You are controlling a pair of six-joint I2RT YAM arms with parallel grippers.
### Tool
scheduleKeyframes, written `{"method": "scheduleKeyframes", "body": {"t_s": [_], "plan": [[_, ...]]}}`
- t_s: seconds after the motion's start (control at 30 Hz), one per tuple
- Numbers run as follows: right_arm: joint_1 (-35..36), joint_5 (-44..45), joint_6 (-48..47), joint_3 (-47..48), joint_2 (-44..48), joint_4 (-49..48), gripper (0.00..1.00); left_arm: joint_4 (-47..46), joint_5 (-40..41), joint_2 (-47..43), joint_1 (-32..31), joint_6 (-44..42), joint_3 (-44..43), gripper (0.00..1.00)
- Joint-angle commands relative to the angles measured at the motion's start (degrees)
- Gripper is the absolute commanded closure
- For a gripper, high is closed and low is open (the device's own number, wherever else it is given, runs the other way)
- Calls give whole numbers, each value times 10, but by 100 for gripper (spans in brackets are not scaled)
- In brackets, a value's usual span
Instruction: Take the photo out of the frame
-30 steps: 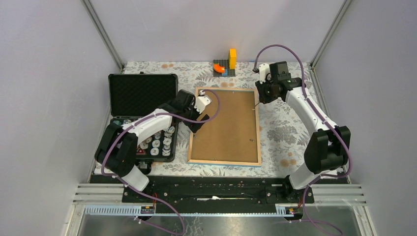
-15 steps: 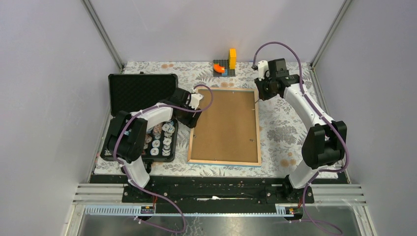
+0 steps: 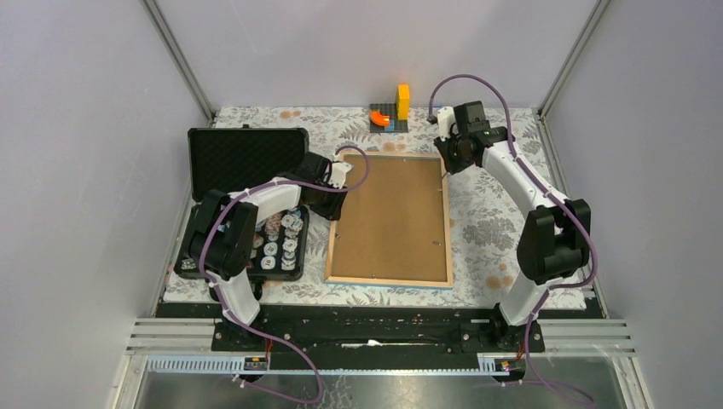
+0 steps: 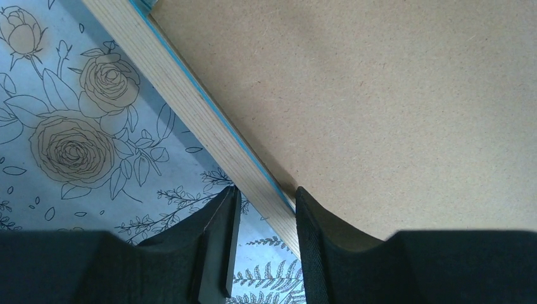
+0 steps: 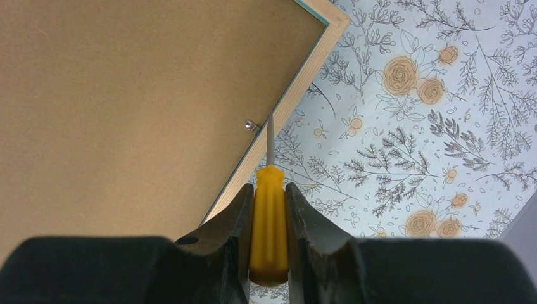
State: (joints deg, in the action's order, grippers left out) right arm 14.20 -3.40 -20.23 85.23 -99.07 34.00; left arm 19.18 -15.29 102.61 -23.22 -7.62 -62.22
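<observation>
The frame (image 3: 396, 217) lies face down on the flowered cloth, its brown fibreboard back (image 4: 392, 95) up and its pale wooden rim (image 4: 190, 107) showing. The photo is hidden under the back. My left gripper (image 3: 332, 202) is at the frame's left rim, about halfway along. The left gripper (image 4: 263, 196) is open, its jaws straddling the rim with a gap on the outer side. My right gripper (image 3: 449, 158) is at the far right rim. The right gripper (image 5: 269, 190) is shut on a yellow-handled screwdriver (image 5: 269, 218), whose tip sits beside a small metal tab (image 5: 251, 125).
An open black foam-lined case (image 3: 247, 162) lies left of the frame, with round pieces in its lower half (image 3: 274, 244). Orange and yellow blocks (image 3: 392, 112) stand at the table's far edge. Grey walls close in both sides.
My left gripper came down onto the frame's left rim, and its jaws narrowed around the rim. My right gripper shifted slightly further away with the screwdriver.
</observation>
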Motion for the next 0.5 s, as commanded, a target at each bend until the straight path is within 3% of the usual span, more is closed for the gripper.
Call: {"method": "scheduleKeyframes", "body": {"t_s": [0.0,0.47], "plan": [[14,25,-13,25,-8,-1,100,-14,-4,10,5,0,-11,59],[24,49,-22,15,-26,-1,100,-8,-12,12,5,-6,-14,61]]}}
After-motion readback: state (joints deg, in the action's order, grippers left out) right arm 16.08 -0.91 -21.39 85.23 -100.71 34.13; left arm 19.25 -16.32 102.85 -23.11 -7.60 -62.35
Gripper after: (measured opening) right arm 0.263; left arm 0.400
